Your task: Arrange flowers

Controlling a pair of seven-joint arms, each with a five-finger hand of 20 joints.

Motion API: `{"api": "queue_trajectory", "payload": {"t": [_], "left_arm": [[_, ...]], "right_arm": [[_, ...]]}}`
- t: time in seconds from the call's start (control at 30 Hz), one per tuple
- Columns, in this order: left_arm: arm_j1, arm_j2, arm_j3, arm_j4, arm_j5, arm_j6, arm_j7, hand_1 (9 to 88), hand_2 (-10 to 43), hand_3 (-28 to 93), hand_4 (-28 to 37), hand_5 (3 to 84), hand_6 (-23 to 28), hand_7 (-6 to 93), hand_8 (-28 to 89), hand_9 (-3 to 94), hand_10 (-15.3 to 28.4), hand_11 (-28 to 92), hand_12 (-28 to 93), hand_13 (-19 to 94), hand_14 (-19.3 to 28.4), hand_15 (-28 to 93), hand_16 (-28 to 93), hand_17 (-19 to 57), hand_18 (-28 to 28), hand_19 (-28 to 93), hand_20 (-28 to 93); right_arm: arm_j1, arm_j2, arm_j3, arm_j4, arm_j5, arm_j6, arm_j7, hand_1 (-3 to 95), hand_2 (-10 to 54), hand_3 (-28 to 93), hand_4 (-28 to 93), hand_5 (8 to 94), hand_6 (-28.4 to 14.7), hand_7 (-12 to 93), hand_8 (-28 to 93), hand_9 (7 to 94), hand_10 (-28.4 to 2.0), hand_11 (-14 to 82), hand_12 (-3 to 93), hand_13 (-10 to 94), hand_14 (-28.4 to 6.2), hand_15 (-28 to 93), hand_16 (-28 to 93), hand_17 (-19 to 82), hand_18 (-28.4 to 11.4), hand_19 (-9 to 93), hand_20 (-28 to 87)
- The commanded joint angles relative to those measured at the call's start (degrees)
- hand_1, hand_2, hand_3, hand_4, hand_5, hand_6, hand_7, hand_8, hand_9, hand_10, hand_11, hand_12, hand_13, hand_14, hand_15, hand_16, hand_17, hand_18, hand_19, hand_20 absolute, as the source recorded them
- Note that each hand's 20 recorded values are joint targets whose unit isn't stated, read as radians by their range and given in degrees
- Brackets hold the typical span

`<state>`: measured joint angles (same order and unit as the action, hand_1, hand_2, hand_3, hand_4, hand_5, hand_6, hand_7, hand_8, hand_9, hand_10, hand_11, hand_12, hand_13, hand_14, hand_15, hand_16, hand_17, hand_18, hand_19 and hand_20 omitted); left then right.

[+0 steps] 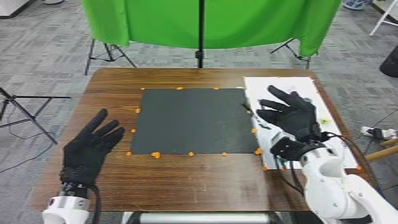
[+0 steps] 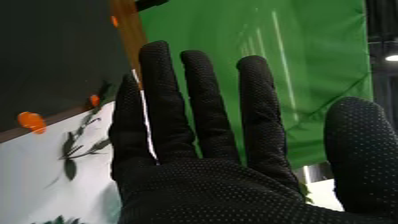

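Right hand (image 1: pixel 295 119), released, above the white panel (image 1: pixel 266 82).
Leafy sprig (image 2: pixel 70 169) near it; left hand (image 1: pixel 84 150) (just as empty, fingers relaxed) well apart.

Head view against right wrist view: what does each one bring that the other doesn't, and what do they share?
Head view: the left hand, both white arms coming in from the bottom edge, and the grey floor around the table.
Right wrist view: the separate leaves of a sprig on the white sheet, and a bright light.
Both: the right hand, green cloth, dark mat, orange bits, white sheet and brown table.
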<state>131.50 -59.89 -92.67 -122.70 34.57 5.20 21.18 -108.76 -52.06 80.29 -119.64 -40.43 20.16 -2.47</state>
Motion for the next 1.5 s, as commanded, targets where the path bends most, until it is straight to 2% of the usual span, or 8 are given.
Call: {"api": "queue_trajectory", "payload": {"t": [0.03, 0.23, 0.43, 0.7, 0.73, 0.97, 1.17, 1.5], "left_arm": [[0.8, -0.30, -0.16, 0.14, -0.15, -0.36, -0.61, 23.2, 3.9, 80, -25.9, 37.1, 5.6, 10.2, -10, 34.6, 18.8, 19, 10, 24, 27.3, 46, -8, -10.7, 26.5, 53, 7], [0.9, -0.43, -0.52, -0.04, 0.09, -0.56, -0.59, 23.2, 4.0, 80, -25.9, 37.1, 5.6, 10.2, -10, 34.5, 18.7, 19, 10, 23, 27.4, 46, -8, -10.5, 26.9, 54, 7], [1.3, -0.46, -1.10, -0.41, 0.31, -0.36, -0.59, 23.3, 4.0, 80, -25.9, 37.0, 5.5, 10.2, -10, 34.4, 18.8, 19, 10, 23, 27.4, 46, -8, -10.4, 27.3, 54, 7], [1.8, 0.87, -1.28, -0.59, -0.16, 0.23, 0.74, 23.3, 4.0, 80, -25.8, 36.9, 5.6, 10.2, -10, 34.3, 18.8, 20, 10, 23, 27.3, 46, -8, -10.4, 27.3, 54, 7], [2.3, 1.63, -1.06, -0.75, -0.58, 0.82, 1.84, 23.3, 4.0, 80, -25.7, 37.0, 5.6, 10.2, -10, 34.3, 18.8, 20, 10, 23, 27.3, 46, -8, -10.4, 27.3, 54, 7], [1.8, 1.73, -1.35, -0.57, -0.44, 0.64, 1.70, 23.3, 4.0, 80, -25.6, 36.8, 5.6, 10.2, -10, 34.3, 18.9, 19, 10, 23, 27.4, 46, -8, -10.6, 27.1, 54, 7], [1.6, 1.42, -1.62, -0.48, -0.17, 0.36, 1.22, 23.5, 4.0, 80, -25.5, 36.8, 5.7, 10.2, -10, 34.4, 18.9, 19, 10, 23, 27.4, 46, -8, -10.7, 27.1, 53, 6], [1.9, 1.53, -1.51, -0.41, -0.54, 0.68, 1.48, 23.6, 4.0, 80, -25.3, 36.8, 5.6, 10.5, -10, 34.9, 19.1, 20, 11, 25, 27.8, 48, -8, -10.7, 27.0, 53, 6]], "right_arm": [[-1.8, 0.1, 0.9, -0.7, -0.1, -1.3, -0.9, 7.1, 19.7, 82, -28, 48.0, 3.4, 15, -14, 51.8, -15.9, 16.7, 12.5, 42, -18.6, 42, 11, 6, -22.0, 56, 22], [-2.4, 0.3, 2.1, -1.6, -1.2, -0.8, 0.5, 8.1, 18.3, 83, -28, 47.9, 3.4, 15, -14, 51.7, -15.9, 16.7, 12.5, 42, -18.5, 42, 11, 6, -22.0, 56, 22], [-4.4, 2.1, 4.7, -5.0, -10.2, 3.9, 7.5, 17.5, 9.0, 82, -28, 45.4, 2.3, 16, -14, 51.9, -15.4, 17.9, 12.6, 44, -17.4, 43, 11, 8, -25.4, 58, 22], [-9.3, 5.9, 7.5, -10.1, -27.8, 14.1, 19.2, 27.2, -1.2, 82, -28, 49.2, -1.0, 20, -16, 57.0, -14.6, 26.2, 13.7, 48, -14.9, 50, 10, 13, -24.6, 64, 22], [-9.3, 6.3, 7.7, -10.3, -28.2, 14.2, 19.8, 27.8, -1.8, 82, -28, 49.4, -1.1, 20, -16, 57.2, -14.6, 26.9, 13.9, 49, -14.5, 50, 10, 13, -24.6, 65, 22], [-6.2, 9.3, 2.9, -12.2, -52.1, 18.6, 43.9, 31.6, -5.1, 82, -27, 54.5, -3.1, 22, -16, 59.7, -15.1, 36.4, 14.7, 53, -13.7, 58, 9, 20, -24.5, 73, 22], [-6.4, 10.0, -0.2, -12.2, -69.0, 11.6, 57.1, 32.8, -7.1, 81, -26, 57.7, -4.3, 24, -16, 59.8, -16.5, 42.5, 15.6, 54, -14.2, 64, 9, 24, -24.1, 79, 20], [-4.3, 9.3, -4.1, -11.2, -75.2, -1.8, 62.3, 34.3, -6.7, 80, -26, 59.4, -4.8, 23, -16, 63.1, -16.7, 44.8, 16.1, 59, -14.5, 65, 9, 28, -23.6, 83, 17]]}}
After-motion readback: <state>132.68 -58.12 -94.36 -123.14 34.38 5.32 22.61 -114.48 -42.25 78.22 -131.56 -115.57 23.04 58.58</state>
